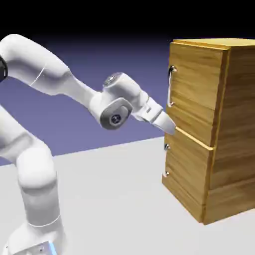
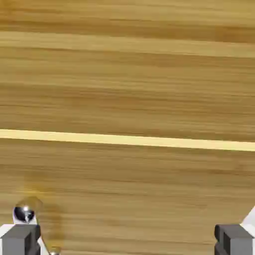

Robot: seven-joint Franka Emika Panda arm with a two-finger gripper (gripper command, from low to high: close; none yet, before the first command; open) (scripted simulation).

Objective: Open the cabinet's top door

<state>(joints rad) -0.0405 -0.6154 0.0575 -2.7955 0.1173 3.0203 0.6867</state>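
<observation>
Brightly lit in the exterior view, nearly washed out on the white Franka Panda arm (image 1: pixel 39 172), with soft grey shading along its curves; flat and pale across the worktop (image 1: pixel 114 199); lighter on top of the wood-grain cabinet (image 1: pixel 239 109), darker down its side; fading to black above the blue-violet backdrop (image 1: pixel 99 60). Evenly lit in the hand view, softly smeared in the grain, glinting on a silver fitting (image 2: pixel 24 213)
</observation>
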